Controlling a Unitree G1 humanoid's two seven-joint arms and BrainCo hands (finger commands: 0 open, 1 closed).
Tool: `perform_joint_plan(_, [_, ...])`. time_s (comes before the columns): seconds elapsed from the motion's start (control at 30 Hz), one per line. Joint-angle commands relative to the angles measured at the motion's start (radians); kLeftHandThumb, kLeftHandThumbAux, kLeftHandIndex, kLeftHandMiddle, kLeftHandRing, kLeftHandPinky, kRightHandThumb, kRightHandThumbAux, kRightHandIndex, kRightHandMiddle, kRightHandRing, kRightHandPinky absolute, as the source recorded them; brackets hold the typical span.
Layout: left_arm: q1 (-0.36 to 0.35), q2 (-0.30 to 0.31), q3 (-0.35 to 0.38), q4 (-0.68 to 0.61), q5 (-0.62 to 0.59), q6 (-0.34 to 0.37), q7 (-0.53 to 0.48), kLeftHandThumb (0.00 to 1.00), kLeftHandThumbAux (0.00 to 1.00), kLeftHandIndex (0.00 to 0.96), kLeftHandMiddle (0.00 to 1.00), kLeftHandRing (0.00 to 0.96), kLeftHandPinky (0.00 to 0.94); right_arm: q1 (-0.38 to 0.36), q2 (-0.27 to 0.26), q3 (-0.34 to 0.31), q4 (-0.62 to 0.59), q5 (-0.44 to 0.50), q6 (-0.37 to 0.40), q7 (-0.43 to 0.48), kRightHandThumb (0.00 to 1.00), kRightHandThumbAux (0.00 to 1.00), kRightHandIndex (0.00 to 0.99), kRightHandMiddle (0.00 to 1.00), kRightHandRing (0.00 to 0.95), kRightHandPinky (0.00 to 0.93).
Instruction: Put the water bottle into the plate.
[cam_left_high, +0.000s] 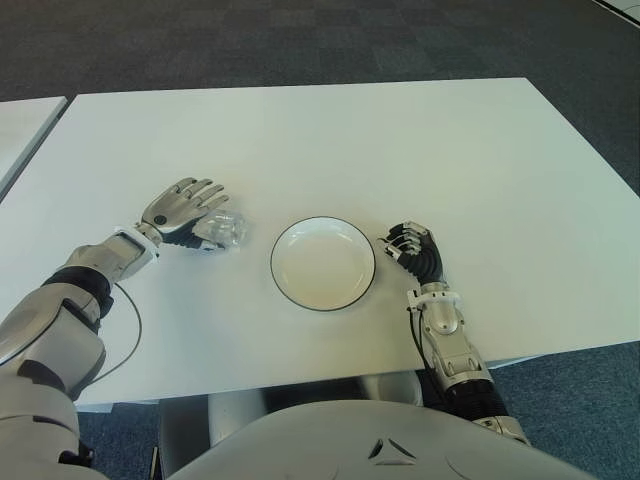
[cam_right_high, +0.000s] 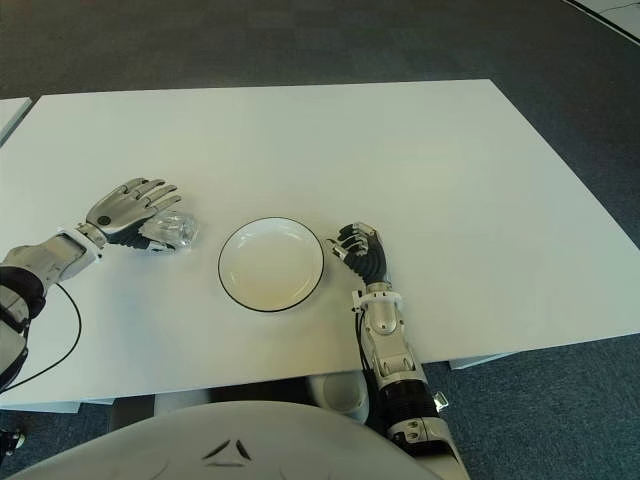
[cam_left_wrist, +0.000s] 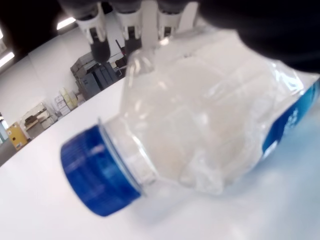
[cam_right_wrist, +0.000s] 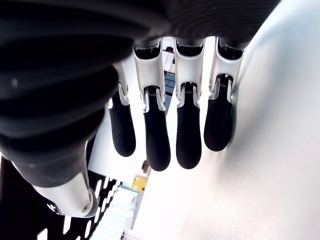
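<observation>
Reaching over the water bottle (cam_left_high: 222, 229), my left hand (cam_left_high: 180, 210) sits at about nine o'clock from the plate (cam_left_high: 323, 263) on the white table (cam_left_high: 330, 140). Its fingers (cam_left_high: 205, 190) are stretched out flat above the bottle and not wrapped round it, so the hand is open and I have no grip on anything yet. From my left wrist, the bottle lies on its side on the table top, clear and crumpled, with a blue cap (cam_left_wrist: 95, 172) and a strip of blue label (cam_left_wrist: 292, 117), and my fingertips (cam_left_wrist: 100, 47) show just beyond it.

The bottle is outside the plate, just beside its rim on the nine o'clock side, with a small gap of bare table between the two. The plate is white with a thin dark edge and nothing lies in it.

My right hand (cam_left_high: 415, 252) shows at three o'clock from the plate, very near its rim, turned on its side. Its fingers (cam_right_wrist: 157, 142) are bent sideways in a loose curl toward the plate and hold nothing
</observation>
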Motion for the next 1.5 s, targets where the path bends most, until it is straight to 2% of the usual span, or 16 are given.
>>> perform_joint_plan(0.03, [0.010,-0.058,-0.057,0.085,0.048,0.013,-0.007,0.562,0.201,0.000,0.000,0.000,0.000,0.014,-0.003,-0.003,0.010,-0.007,0.003,-0.007,0.705,0.734,0.428,0.514,0.507,0.512])
perform_joint_plan(0.3, [-0.008,-0.092,-0.089,0.162,0.037,0.024,-0.040,0.562,0.214,0.000,0.000,0.000,0.000,0.014,-0.006,-0.006,0.012,-0.008,-0.001,-0.009,0.705,0.733,0.428,0.521,0.515,0.517])
perform_joint_plan(0.73, [-0.013,-0.143,-0.086,0.209,0.004,0.057,-0.195,0.571,0.244,0.000,0.000,0.000,0.000,0.022,-0.014,-0.015,0.007,0.007,-0.001,0.003,0.704,0.733,0.427,0.519,0.515,0.513])
perform_joint_plan(1.3, [-0.026,-0.160,-0.087,0.210,-0.036,0.060,-0.313,0.540,0.306,0.000,0.000,0.000,0.000,0.026,-0.015,-0.026,0.009,0.026,-0.026,0.020,0.702,0.734,0.426,0.517,0.521,0.530])
perform_joint_plan(1.5, [-0.021,-0.177,-0.026,0.221,-0.120,0.042,-0.431,0.547,0.324,0.000,0.000,0.000,0.024,0.028,-0.017,-0.025,0.005,0.019,-0.028,0.017,0.701,0.735,0.425,0.515,0.522,0.527])
